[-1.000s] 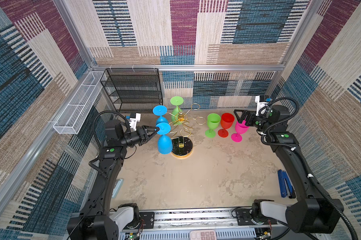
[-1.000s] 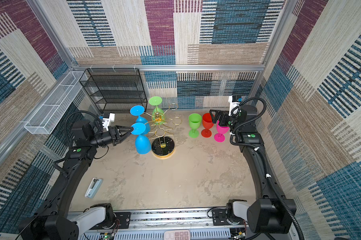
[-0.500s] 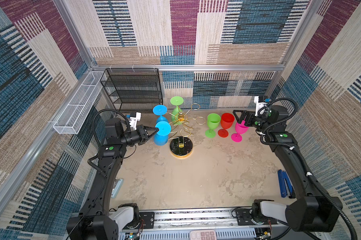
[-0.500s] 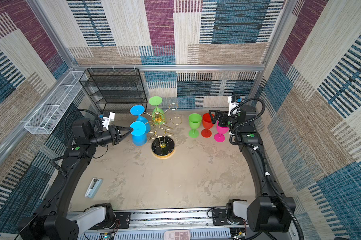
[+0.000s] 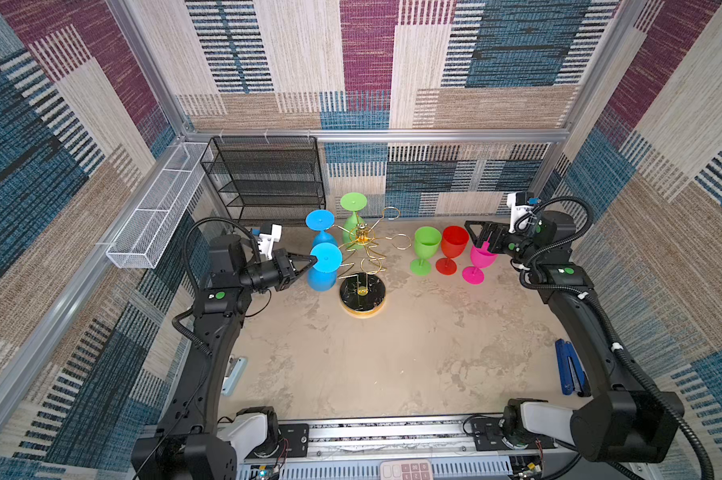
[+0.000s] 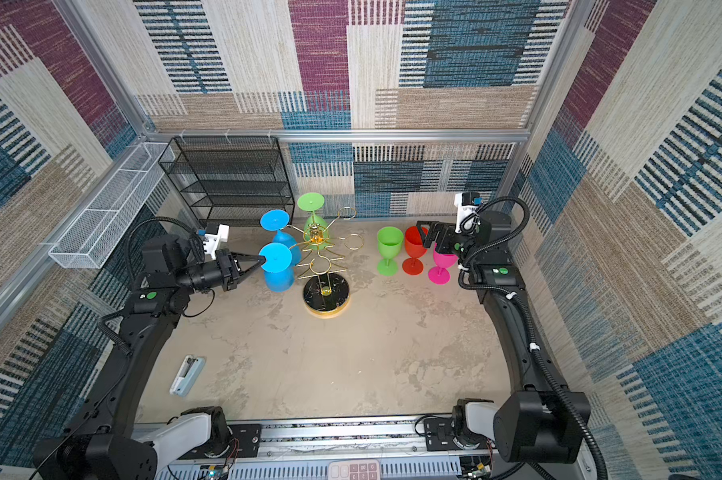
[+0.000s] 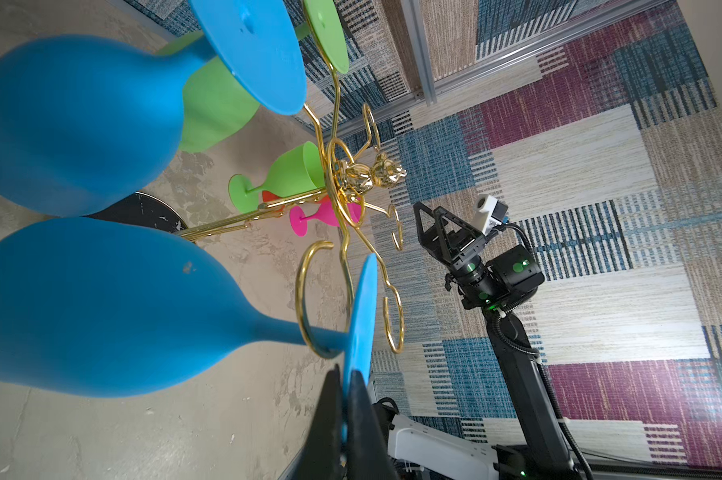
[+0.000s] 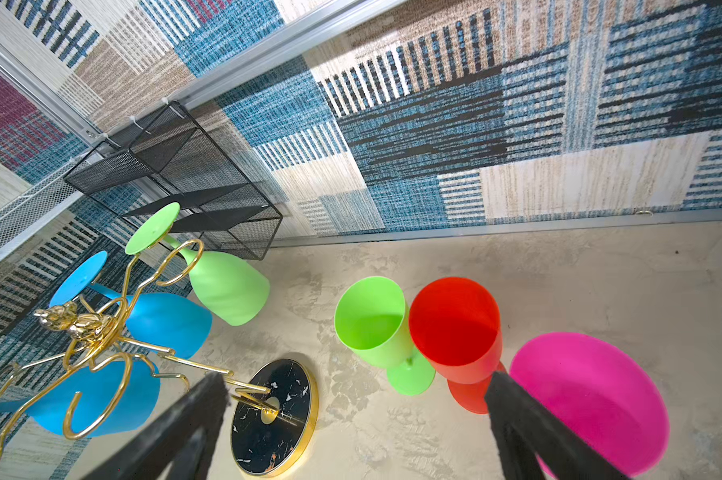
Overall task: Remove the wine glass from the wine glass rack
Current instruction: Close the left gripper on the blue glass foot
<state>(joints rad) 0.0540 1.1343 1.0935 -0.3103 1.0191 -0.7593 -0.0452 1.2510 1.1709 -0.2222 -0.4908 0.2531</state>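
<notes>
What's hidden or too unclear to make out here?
- Left wrist view: left gripper, pinching the blue plastic wine glass, cut off by the frame edge.
- Right wrist view: red plastic goblet's foot, partly behind the right gripper.
- In a top view: pale-blue flat gadget, too small to identify.

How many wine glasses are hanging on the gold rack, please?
3: the front blue glass, its foot pinched by the left gripper; the rear blue glass behind it; the green glass at the back. None looks hidden.
</notes>
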